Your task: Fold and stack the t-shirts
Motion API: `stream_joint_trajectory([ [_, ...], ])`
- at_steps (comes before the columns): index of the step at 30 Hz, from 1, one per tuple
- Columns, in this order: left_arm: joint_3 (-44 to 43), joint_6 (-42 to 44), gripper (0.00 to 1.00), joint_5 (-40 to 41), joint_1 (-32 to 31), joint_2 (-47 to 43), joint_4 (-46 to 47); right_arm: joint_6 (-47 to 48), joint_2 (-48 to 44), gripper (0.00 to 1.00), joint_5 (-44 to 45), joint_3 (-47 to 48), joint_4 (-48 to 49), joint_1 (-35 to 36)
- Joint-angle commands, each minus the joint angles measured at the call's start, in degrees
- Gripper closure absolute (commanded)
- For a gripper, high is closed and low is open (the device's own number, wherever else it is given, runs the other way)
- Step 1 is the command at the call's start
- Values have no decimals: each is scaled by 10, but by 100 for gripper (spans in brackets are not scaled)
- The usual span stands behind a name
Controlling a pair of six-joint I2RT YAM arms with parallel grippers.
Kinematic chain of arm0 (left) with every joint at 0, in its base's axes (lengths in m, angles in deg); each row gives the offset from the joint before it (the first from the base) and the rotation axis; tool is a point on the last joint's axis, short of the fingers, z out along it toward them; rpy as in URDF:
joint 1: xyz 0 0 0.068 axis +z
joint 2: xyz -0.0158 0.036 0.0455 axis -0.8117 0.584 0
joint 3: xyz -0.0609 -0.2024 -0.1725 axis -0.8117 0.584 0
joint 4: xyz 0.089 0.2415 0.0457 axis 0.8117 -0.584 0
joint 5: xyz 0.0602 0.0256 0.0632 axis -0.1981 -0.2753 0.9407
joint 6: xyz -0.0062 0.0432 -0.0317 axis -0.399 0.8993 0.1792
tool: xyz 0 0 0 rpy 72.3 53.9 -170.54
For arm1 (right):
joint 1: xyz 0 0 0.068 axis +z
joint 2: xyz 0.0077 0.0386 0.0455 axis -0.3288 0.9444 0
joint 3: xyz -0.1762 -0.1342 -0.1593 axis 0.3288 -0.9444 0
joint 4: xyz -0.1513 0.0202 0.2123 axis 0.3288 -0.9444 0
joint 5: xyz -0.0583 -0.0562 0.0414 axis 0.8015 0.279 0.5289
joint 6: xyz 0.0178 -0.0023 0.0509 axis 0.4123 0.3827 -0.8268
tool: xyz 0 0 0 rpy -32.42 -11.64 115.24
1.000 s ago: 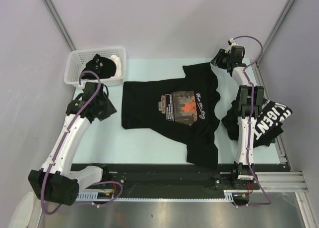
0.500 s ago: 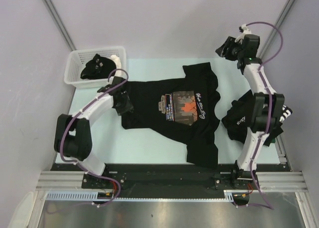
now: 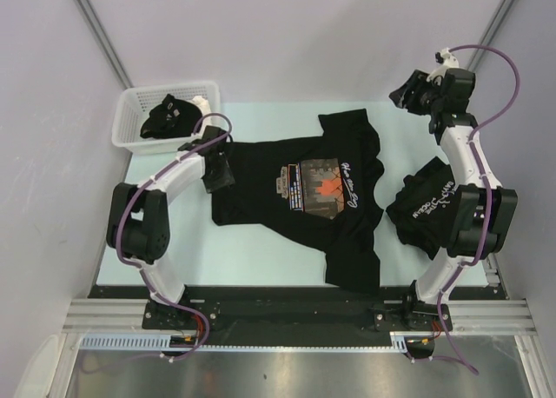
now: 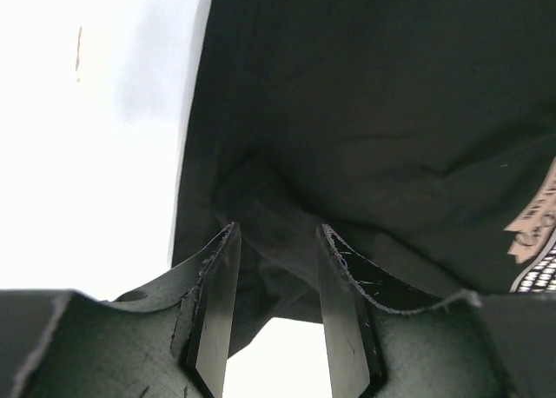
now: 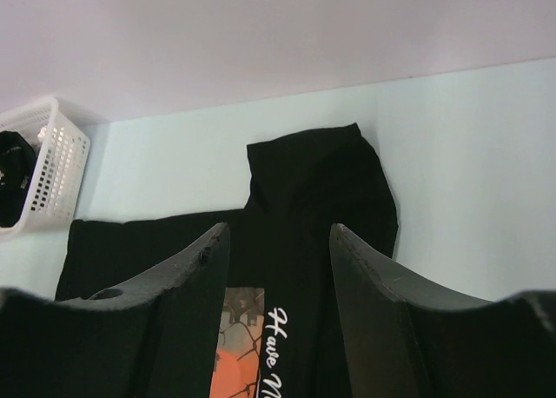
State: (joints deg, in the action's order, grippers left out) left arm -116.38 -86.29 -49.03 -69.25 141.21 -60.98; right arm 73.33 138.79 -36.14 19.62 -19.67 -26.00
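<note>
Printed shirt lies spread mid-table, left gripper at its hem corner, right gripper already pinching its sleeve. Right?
Not quite: the right gripper pinches nothing. The right wrist view shows its jaws apart and empty, up off the printed shirt. The rest holds: shirt spread mid-table, left gripper at its hem corner.

pale walls (image 3: 287,33) (mint table (image 3: 261,250))
</note>
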Motion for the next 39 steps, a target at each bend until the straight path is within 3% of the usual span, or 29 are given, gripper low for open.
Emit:
stream_joint_trajectory([
  [1,-18,5,56,17,-2,7,-29,6,-10,45,2,7,9,2],
  [19,-2,-1,69,2,-7,38,-11,1,-1,45,-5,15,9,1],
  [22,-5,0,82,-2,-9,43,-8,-1,-4,45,-6,16,8,1],
  [24,-8,2,96,-6,-11,42,-12,-3,-7,45,-8,14,7,1],
  [28,-9,7,100,-7,-17,17,-27,-14,-17,44,-8,-5,6,1],
  [36,27,16,100,-15,-27,-88,-88,36,-12,36,60,34,-181,28],
  [39,38,23,100,-15,-27,-139,-117,79,-25,33,123,31,-237,66],
])
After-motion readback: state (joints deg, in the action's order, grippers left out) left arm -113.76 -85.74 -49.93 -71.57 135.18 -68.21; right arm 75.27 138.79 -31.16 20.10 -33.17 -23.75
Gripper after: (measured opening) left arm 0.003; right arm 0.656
